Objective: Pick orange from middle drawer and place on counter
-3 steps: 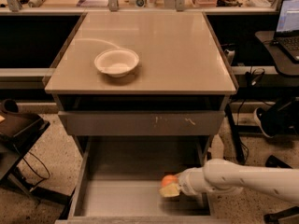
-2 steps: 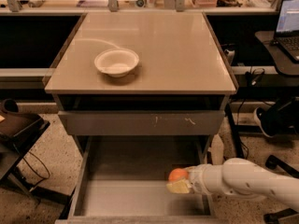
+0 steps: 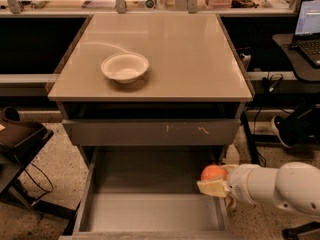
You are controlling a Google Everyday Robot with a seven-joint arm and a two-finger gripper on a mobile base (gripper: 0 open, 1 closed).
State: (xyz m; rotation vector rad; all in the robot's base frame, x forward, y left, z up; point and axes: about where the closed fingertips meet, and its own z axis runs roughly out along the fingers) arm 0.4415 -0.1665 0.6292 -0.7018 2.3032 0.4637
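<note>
Pincer [image 3: 214,181] pinching orange [image 3: 213,172] — lifted up-right off middle drawer [image 3: 150,211] floor (now by its right wall) — 1 step left: carry onto desk [image 3: 170,49].

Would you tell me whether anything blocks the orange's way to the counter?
Only the counter's front edge above: the gripper holds the orange over the middle drawer's right side. The white bowl sits well left.

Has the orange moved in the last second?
Yes. The orange, held in the hand by the right wall of the drawer, has risen toward the scratched drawer front.
</note>
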